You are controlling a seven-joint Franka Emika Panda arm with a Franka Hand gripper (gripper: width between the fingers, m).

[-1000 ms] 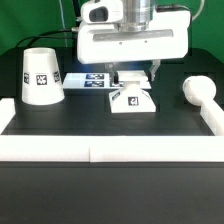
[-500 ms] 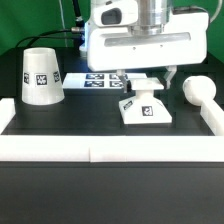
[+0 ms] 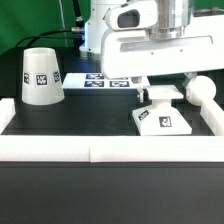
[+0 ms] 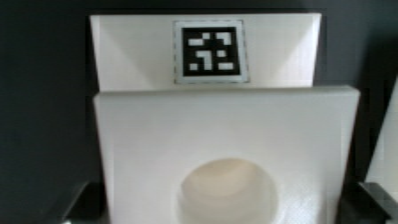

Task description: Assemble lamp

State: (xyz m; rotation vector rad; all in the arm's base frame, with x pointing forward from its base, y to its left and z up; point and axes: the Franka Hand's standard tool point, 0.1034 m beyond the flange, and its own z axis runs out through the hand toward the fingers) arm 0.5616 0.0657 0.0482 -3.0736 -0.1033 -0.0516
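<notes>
The white square lamp base lies at the exterior view's right, close to the front rail, with a tag on its near face. My gripper is right above it and shut on it, one finger at each side. In the wrist view the base fills the picture, showing its tag and a round hollow, with my gripper astride it and dark fingers at its edges. The cone shade stands at the left. The rounded bulb lies at the right, just beyond the base.
White border rails run along the front, left and right of the black table. The marker board lies at the back centre, partly behind my gripper's body.
My gripper has moved toward the exterior view's right and a little nearer the front rail, taking the lamp base with it. The shade and bulb have not moved.
</notes>
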